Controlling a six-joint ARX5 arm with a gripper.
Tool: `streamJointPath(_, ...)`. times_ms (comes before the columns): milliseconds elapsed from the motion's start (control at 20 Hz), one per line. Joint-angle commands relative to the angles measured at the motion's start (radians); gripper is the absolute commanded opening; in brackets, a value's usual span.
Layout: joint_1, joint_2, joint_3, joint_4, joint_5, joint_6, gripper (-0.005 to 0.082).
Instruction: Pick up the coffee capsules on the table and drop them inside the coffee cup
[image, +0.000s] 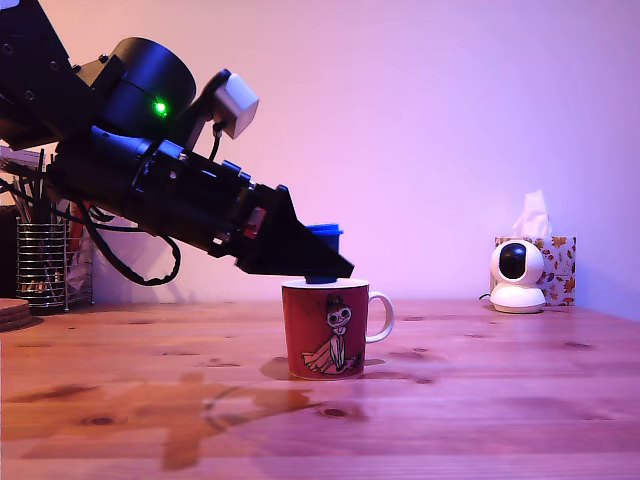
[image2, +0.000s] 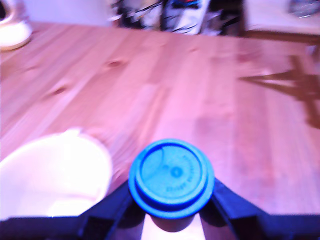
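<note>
The dark red coffee cup (image: 328, 340) with a white handle and a cartoon figure stands on the wooden table (image: 480, 400). My gripper (image: 325, 262) hangs just above the cup's rim, shut on the blue coffee capsule (image: 324, 236), of which only the rim and a bit of the body show past the black fingers. In the wrist view the capsule's round blue top (image2: 171, 177) sits clamped between both dark fingers (image2: 107, 207), and the cup's white inside (image2: 52, 180) lies right beside it.
A wire mesh pen holder (image: 42, 262) stands at the exterior view's left with a round wooden coaster stack (image: 14, 313) near it. A white round camera (image: 517, 277) and a patterned tissue box (image: 555, 262) sit at the far right.
</note>
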Motion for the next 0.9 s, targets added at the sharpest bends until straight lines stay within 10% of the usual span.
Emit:
streamJointPath(0, -0.003, -0.002, 0.06, -0.017, -0.024, -0.011, 0.0142)
streamJointPath(850, 0.016, 0.159, 0.414, -0.438, -0.174, -0.096, 0.0142)
